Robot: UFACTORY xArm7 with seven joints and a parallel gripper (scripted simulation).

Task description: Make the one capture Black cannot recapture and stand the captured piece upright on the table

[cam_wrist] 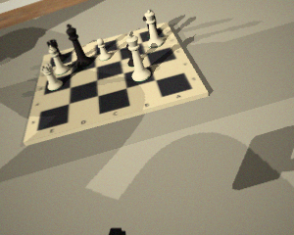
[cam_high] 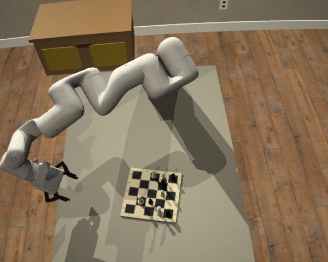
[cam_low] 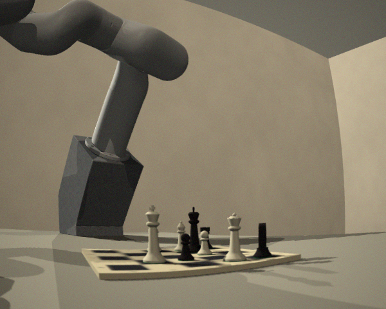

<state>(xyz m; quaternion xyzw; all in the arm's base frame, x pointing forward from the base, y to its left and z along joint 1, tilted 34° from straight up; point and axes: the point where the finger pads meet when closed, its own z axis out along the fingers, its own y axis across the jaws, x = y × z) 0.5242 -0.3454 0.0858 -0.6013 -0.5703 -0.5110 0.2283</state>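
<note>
Gripper [cam_high: 70,187] spread wide, holding nothing, well left of the board [cam_high: 132,213], over the table [cam_high: 203,237] edge. All 9 pieces upright on the board: 5 white, 4 black; black king [cam_low: 193,229] near the board's middle.

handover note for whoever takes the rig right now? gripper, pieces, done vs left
Gripper: open, holding nothing, hanging over the table's left edge, well clear of the chessboard.
Pieces: all on the board and upright, including the white king, white queen and black king. None stands on the table off the board.
Done: no capture yet.
Left: pick the safe capture, stand the taken piece upright on the table, move the capturing piece in.
</note>
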